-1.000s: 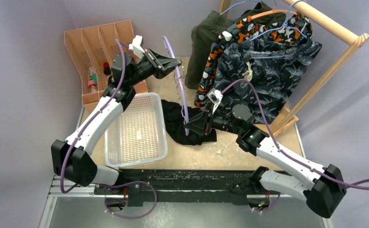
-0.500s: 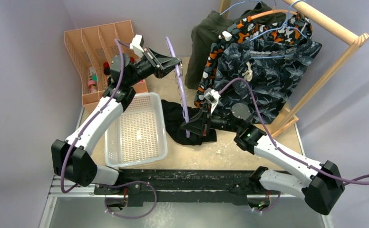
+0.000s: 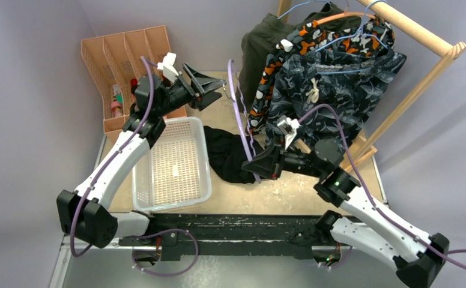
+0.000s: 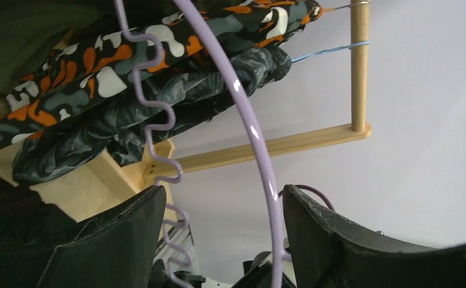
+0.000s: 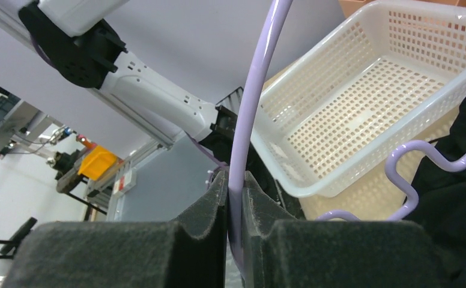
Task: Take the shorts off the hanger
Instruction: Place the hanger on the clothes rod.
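A purple hanger stands tilted over the table, and its lower end is held well above the black shorts lying crumpled on the tabletop. My right gripper is shut on the hanger's smooth rod near that lower end. My left gripper is open beside the hanger's top; the rod passes between its fingers, close to the right finger. Olive shorts, orange camouflage shorts and blue-grey camouflage shorts hang on the rack.
A white mesh basket sits left of the black shorts. An orange divided organiser holding small bottles stands at the back left. The wooden rack fills the back right, with its foot on the table.
My left gripper has opened and let go of the hanger. The right gripper has shut tighter on it and shifted right, and the hanger's top has swung right.
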Robot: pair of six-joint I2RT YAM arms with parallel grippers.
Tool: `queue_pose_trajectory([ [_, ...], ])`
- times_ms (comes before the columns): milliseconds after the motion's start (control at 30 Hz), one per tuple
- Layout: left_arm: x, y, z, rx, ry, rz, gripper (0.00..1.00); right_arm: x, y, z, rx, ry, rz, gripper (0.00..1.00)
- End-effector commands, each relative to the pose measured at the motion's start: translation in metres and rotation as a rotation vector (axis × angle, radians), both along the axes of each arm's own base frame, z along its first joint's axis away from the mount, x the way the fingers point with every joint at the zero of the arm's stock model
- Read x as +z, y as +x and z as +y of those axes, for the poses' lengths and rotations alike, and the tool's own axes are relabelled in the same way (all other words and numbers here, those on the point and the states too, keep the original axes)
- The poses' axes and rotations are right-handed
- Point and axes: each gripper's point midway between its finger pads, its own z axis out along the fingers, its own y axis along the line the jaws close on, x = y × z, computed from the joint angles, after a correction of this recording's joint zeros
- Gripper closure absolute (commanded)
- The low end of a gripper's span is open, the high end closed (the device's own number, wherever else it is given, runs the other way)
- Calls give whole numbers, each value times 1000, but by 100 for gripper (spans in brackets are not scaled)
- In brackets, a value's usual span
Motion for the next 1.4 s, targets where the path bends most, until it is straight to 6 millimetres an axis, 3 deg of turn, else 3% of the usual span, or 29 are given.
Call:
queue_pose_trajectory([
  [0,-7,-14,16,57,85,-43,28,18,-6,-20,-84,24,45,100],
  [200,-30,-24,35,127,225,4,26,21,-22,-37,-114,64,170,100],
  [333,-30,-28,44,171,254,3,25,31,-32,-59,-186,106,200,100],
  [467,-32,-30,46,180,244,14,25,20,-32,-91,-338,89,238,100],
  [600,-35,-31,49,200,233,26,25,7,-44,-109,-375,62,256,100],
  [700,-37,-33,50,206,218,31,26,7,-58,-108,-311,78,247,100],
  [767,-40,-33,51,214,221,36,26,4,-80,-93,-141,77,225,100],
  [900,-43,-31,50,214,218,48,26,8,-93,-79,5,72,193,100],
  [1067,-40,-31,51,217,209,45,26,30,-89,-95,-88,37,109,100],
  [1233,-42,-31,51,223,209,52,26,64,-115,-108,-26,100,13,100],
  [1367,-42,-31,51,222,204,54,26,77,-120,-121,-75,113,-2,100],
])
